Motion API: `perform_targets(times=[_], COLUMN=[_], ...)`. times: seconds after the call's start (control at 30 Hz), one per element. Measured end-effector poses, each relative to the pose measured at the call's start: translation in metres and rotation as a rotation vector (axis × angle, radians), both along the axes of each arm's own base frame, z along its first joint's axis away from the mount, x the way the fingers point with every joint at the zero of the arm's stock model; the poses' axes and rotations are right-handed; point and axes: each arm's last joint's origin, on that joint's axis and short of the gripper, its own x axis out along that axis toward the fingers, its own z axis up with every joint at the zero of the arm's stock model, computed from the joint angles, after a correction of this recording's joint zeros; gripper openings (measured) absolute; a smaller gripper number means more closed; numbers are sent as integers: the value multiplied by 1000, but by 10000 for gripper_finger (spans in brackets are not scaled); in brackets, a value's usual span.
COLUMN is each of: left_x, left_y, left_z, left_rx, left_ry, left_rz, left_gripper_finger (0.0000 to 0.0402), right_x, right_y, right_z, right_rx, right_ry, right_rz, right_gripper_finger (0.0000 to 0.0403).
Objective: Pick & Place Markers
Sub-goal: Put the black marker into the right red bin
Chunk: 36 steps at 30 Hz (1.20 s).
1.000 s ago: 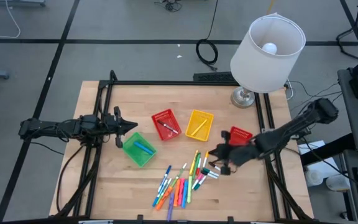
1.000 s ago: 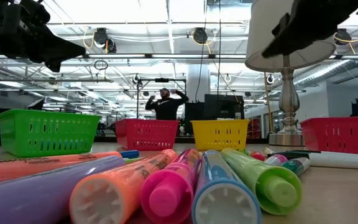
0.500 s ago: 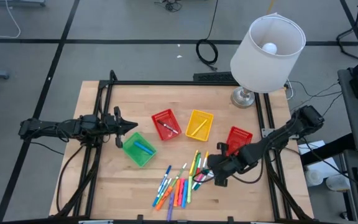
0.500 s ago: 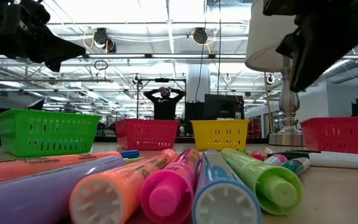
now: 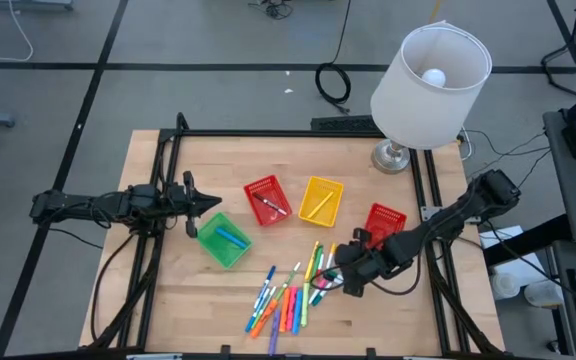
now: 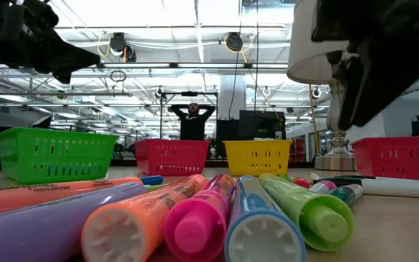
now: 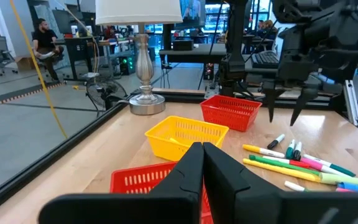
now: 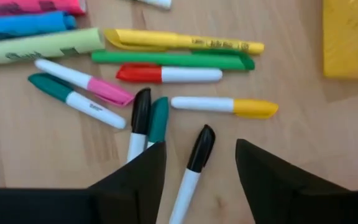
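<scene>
**Markers** (image 5: 293, 292): loose scatter near the desk's front edge, about midway across. You are handling light, stiff plastic pens with smooth round barrels, so judge them apt to roll or slip. Take each across mid-barrel, fingers square to its length.

**Count, near to far**
- Thick highlighters by the front edge: about 8 in the high view; exact number cannot be told.
- Thin pens under the right gripper (image 8: 197, 163), wrist view: 2 black-capped, 2 teal-capped, 1 pink-capped, 1 red-capped, 1 yellow-capped, 1 all green, 1 all yellow.
- Black-capped marker (image 8: 193, 165): white barrel, lying between the spread fingers, untouched.
- Green basket (image 5: 224, 240): 1 blue marker inside.
- Red basket (image 5: 266, 201), centre: 1 pen at least.
- Yellow basket (image 5: 320, 200): 1 yellow pen.
- Second red basket (image 5: 385, 218), toward the right edge: contents not visible.

**Tools**
- Right gripper: jaws wide, empty, low over the thin pens.
- Left gripper (image 5: 194, 203): closed, empty, waiting over the left edge beside the green basket.
</scene>
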Motion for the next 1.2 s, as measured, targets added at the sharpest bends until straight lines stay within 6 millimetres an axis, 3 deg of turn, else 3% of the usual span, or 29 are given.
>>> perform_targets(times=[0.4,0.8,0.97,1.2], left_x=[0,0,0,0], left_y=[0,0,0,0], left_z=[0,0,0,0], left_rx=[-11,-11,-11,-11], left_ry=[-1,-1,-1,-2], left_rz=[0,-2,-2,-3], left_gripper_finger=[19,19,19,19], right_x=[-10,-20,-20,-14], right_y=[-5,-9,-8,-5], right_z=[-31,-49,-51,-74], right_rx=[50,85,92,44], right_ry=[-32,-29,-40,3], right_rz=[-53,-66,-70,-62], right_gripper_finger=[185,168,164,164])
